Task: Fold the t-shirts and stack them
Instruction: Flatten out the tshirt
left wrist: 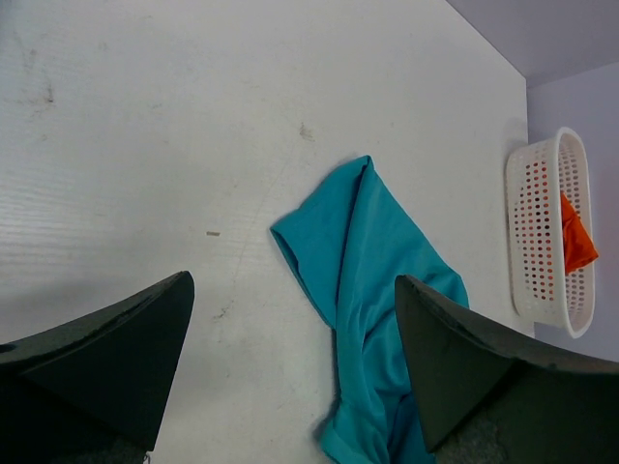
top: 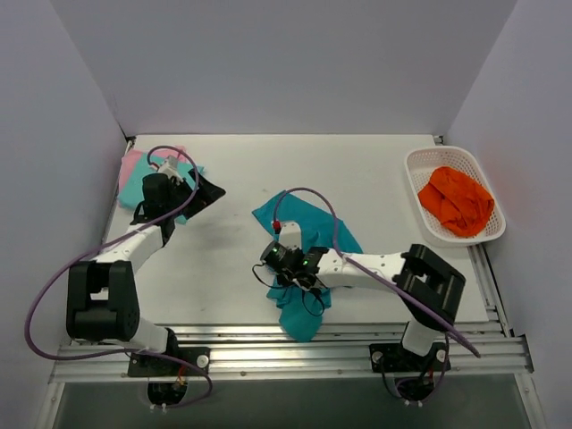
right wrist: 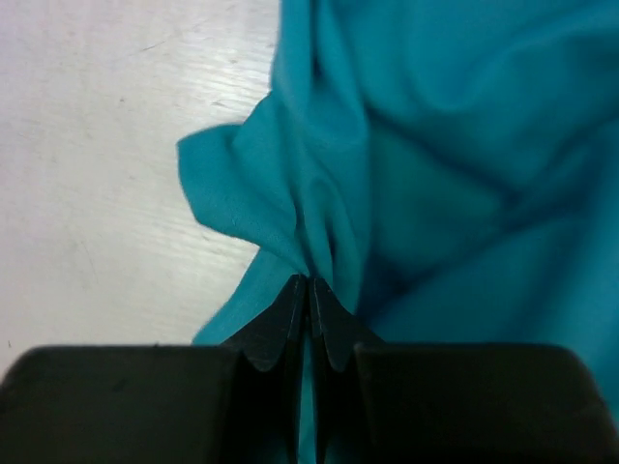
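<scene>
The deep teal t-shirt (top: 308, 234) lies crumpled at the table's middle, reaching toward the near edge. My right gripper (top: 273, 257) is shut on a bunched fold of it at its left side; in the right wrist view the gripper (right wrist: 309, 282) pinches the teal cloth (right wrist: 435, 145). The paler aqua-mint shirt (top: 136, 188) and the pink shirt (top: 131, 164) lie at the back left. My left gripper (top: 198, 198) is open and empty just right of them. In the left wrist view my left gripper (left wrist: 292, 285) faces the teal shirt (left wrist: 372, 261).
A white lattice basket (top: 409, 170) stands at the back right holding an orange cloth (top: 458, 201); the basket also shows in the left wrist view (left wrist: 537, 251). Grey walls close in the back and both sides. A metal rail runs along the near edge.
</scene>
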Controlling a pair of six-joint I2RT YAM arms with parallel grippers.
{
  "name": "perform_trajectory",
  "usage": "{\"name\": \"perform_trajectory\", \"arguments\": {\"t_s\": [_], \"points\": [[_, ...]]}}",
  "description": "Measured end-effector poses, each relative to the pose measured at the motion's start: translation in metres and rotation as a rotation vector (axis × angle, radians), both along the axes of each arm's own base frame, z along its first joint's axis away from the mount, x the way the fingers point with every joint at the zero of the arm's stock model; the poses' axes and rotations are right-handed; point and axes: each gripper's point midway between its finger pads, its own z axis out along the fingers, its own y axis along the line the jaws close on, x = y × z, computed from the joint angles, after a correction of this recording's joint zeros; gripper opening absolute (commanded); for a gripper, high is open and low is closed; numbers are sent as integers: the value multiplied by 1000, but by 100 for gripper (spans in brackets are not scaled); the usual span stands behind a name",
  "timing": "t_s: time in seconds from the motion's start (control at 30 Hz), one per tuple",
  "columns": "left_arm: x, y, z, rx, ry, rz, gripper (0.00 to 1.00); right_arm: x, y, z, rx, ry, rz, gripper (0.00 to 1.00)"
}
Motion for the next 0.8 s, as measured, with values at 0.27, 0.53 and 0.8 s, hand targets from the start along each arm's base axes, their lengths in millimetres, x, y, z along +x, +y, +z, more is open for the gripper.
{"name": "perform_trajectory", "arguments": {"t_s": [0.27, 0.53, 0.8], "points": [[14, -90, -34, 7, 40, -217, 94, 25, -75, 99, 8, -159, -156, 0], [-3, -150, -73, 30, 114, -335, 94, 33, -109, 105, -50, -179, -219, 0], [-9, -147, -90, 90, 171, -285, 94, 43, -128, 109, -106, -195, -249, 0]]}}
